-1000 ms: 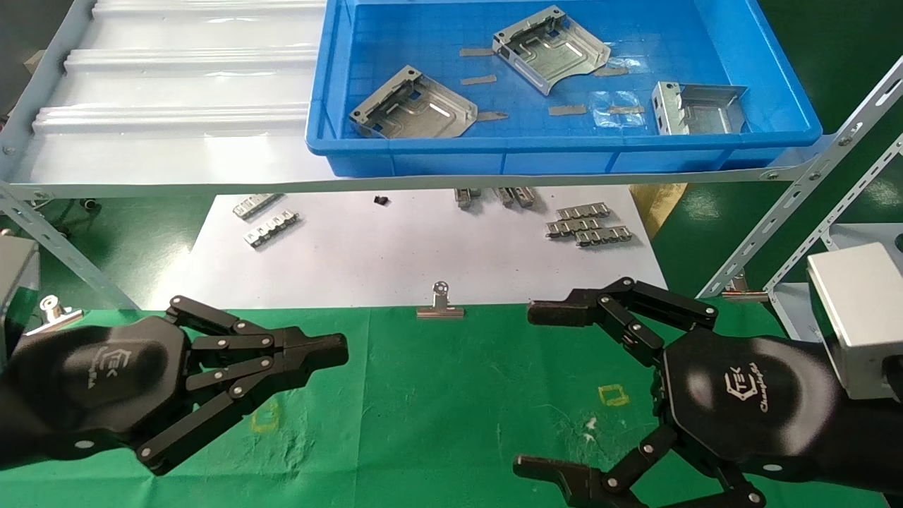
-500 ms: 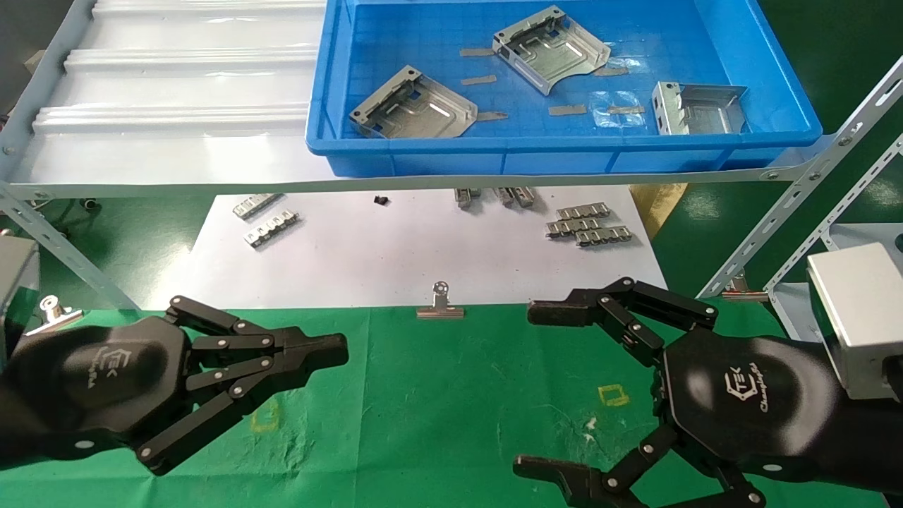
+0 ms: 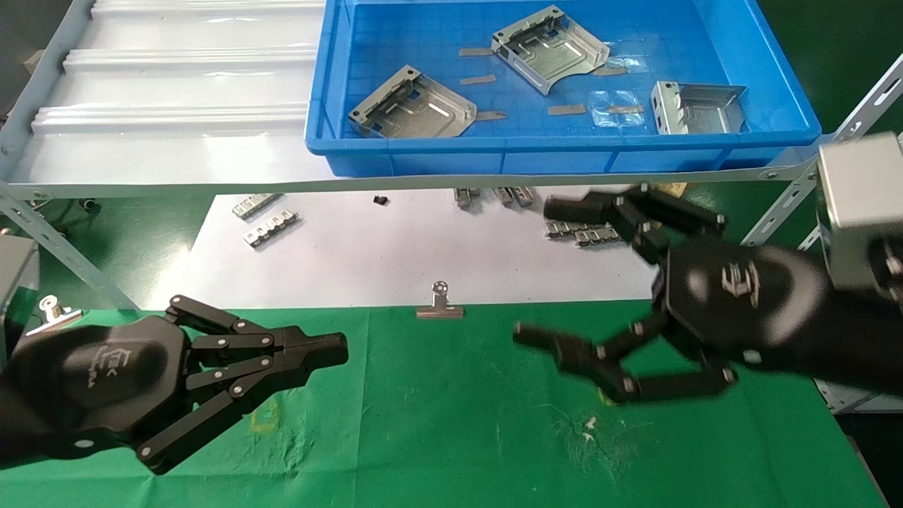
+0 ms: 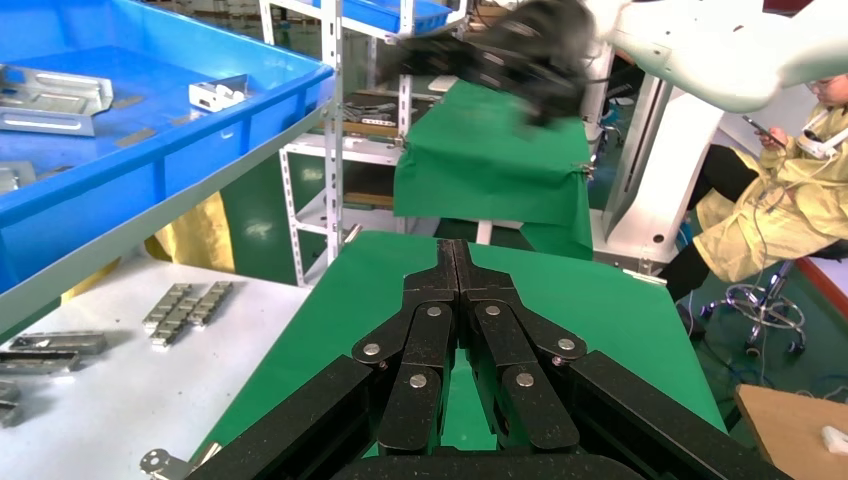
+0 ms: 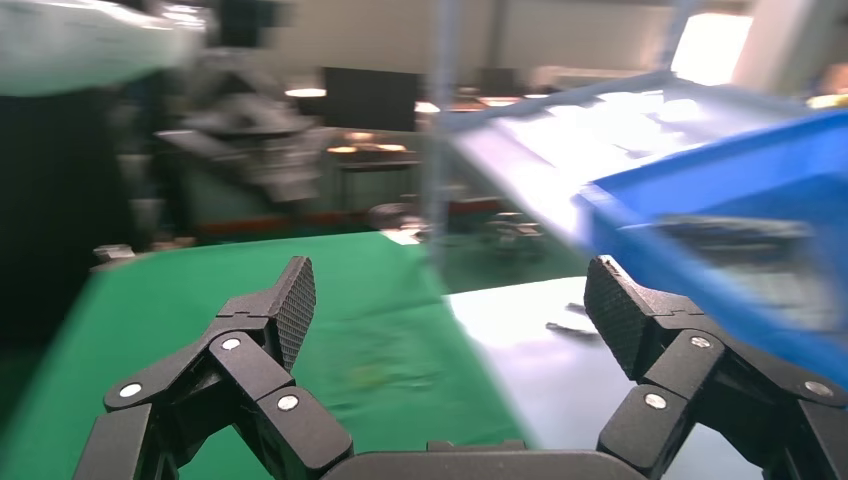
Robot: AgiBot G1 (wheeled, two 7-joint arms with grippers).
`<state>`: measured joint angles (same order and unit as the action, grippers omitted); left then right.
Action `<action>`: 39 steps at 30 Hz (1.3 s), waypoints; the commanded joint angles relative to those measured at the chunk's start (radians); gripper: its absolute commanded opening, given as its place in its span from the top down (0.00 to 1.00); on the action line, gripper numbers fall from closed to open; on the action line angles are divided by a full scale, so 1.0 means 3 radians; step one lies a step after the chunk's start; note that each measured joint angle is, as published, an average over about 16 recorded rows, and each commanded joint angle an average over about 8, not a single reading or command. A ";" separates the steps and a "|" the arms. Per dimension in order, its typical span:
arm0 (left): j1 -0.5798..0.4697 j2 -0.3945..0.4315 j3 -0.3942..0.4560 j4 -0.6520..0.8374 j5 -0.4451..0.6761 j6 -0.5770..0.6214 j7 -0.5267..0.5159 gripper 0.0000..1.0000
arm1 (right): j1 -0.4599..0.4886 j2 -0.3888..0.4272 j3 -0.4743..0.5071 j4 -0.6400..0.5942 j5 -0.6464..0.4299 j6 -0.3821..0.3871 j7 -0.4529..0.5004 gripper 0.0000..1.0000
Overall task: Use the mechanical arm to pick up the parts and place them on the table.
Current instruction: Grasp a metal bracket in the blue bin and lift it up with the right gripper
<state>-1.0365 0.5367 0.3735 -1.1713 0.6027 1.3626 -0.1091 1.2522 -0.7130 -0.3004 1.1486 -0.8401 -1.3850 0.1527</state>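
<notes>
Three silver sheet-metal parts lie in the blue bin (image 3: 564, 152) on the shelf: one at the bin's front left (image 3: 413, 107), one at the back middle (image 3: 550, 48), one at the right standing on its bent edge (image 3: 697, 107). My right gripper (image 3: 540, 271) is open and empty, raised above the far edge of the green table (image 3: 451, 423), below and in front of the bin. In the right wrist view its pads (image 5: 295, 300) stand wide apart over green cloth and white paper. My left gripper (image 3: 338, 351) is shut and empty, parked low over the table's left side.
A white paper sheet (image 3: 395, 254) lies behind the table with ridged metal strips (image 3: 271, 227) on it and more (image 3: 585, 226) under my right gripper. A silver binder clip (image 3: 440, 305) sits at the paper's near edge. A white ribbed shelf (image 3: 176, 92) lies left of the bin, slotted steel struts (image 3: 797, 190) at the right.
My right gripper has risen from the table's near right corner and moved forward toward the bin, still open. The left arm has not moved.
</notes>
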 commanded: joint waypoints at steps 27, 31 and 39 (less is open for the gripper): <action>0.0000 0.0000 0.0000 0.0000 0.0000 0.0000 0.0000 0.00 | 0.2408 -0.2023 -0.0892 -0.3471 -0.1902 0.2032 -0.0360 0.93; 0.0000 0.0000 0.0000 0.0000 0.0000 0.0000 0.0000 0.00 | 0.2460 -0.2089 -0.0928 -0.3593 -0.1947 0.2068 -0.0343 1.00; 0.0000 0.0000 0.0000 0.0000 0.0000 0.0000 0.0000 0.00 | 0.2487 -0.2131 -0.0986 -0.3628 -0.1999 0.2099 -0.0259 1.00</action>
<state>-1.0365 0.5367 0.3735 -1.1713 0.6027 1.3626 -0.1091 1.9956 -1.3518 -0.5970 0.0631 -1.4402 -0.7509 0.0761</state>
